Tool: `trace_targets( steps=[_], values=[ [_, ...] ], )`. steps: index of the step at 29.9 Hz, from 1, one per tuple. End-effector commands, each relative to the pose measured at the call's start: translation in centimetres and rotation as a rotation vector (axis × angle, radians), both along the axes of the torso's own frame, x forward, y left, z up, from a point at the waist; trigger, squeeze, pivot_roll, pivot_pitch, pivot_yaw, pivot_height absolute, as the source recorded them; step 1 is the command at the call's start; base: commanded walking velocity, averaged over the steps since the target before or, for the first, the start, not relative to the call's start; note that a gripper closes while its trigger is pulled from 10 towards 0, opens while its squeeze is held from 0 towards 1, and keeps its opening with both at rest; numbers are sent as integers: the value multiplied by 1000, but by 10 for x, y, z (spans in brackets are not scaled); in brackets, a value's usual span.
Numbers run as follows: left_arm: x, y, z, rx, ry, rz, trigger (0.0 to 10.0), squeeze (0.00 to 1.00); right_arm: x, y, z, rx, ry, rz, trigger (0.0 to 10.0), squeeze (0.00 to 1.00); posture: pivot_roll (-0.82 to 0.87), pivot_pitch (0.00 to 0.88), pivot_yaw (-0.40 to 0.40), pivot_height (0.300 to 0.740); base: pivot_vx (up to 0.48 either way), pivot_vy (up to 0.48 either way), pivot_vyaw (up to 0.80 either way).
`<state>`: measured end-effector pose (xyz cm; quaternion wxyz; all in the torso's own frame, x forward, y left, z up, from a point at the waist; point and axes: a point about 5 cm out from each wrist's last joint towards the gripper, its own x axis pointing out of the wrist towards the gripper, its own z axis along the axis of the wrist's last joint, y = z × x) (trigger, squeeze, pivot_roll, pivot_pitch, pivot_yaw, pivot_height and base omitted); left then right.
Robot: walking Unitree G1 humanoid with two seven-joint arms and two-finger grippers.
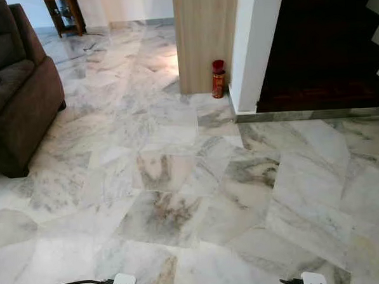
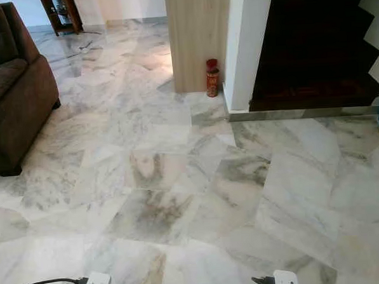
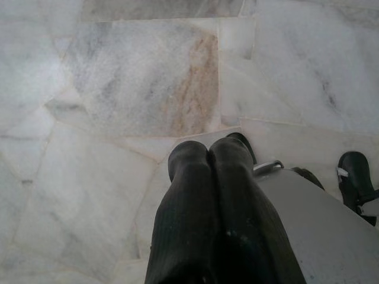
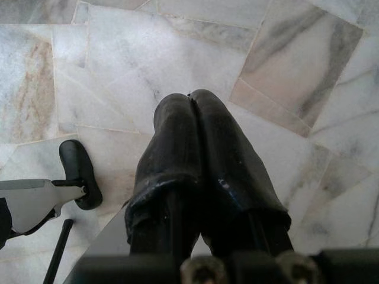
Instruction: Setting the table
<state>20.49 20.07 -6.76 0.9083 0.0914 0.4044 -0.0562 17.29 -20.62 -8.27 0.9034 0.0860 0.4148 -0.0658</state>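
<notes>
Mostly marble floor (image 1: 179,181) ahead, pale w/ grey and tan veins. Brown sofa (image 1: 15,94) stands at the robot's left. Further on, a wood-panel pillar (image 1: 204,33) beside a white wall (image 1: 254,43); a red canister (image 1: 218,79) stands upright at the pillar's base, just beside the wall corner. Dark stairs (image 1: 324,46) rise to the right of that wall. Wooden stand (image 1: 65,13) far back left. No tableware or desk can be made out.

Left gripper (image 3: 207,155) hangs over the floor, fingers (image 3: 183,195) pressed together, nothing between them. Right gripper (image 4: 190,103) likewise, fingers (image 4: 228,160) clenched on nothing, pointing down at the tiles.
</notes>
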Motion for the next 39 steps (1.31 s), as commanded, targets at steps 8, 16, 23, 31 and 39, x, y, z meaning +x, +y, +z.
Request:
trace_targets(
  steps=[8, 16, 23, 31, 39],
  values=[
    [-8, 0, -4, -67, 15, 59, 10000, 0, -12, 3, -6, 7, 45, -8, 10000, 0, -24, 90, 1, 740, 0, 0, 0],
    [-9, 0, -5, -88, 16, 75, 10000, 0, -14, 4, -7, 11, 48, -10, 10000, 0, -23, 93, 2, 740, 0, 0, 0],
    [-10, 0, -5, -101, 17, 82, 10000, 0, -14, 6, -8, 14, 49, -9, 10000, 0, -23, 95, 2, 740, 0, 0, 0],
    [-9, 0, -5, -105, 15, 80, 10000, 0, -14, 7, -8, 15, 49, -9, 10000, 0, -23, 98, 2, 740, 60, 0, 0],
    [-9, -1, -5, -113, 13, 84, 10000, 0, -14, 6, -8, 14, 47, -8, 10000, 0, -24, 101, -1, 740, 319, 0, 0]
  ],
)
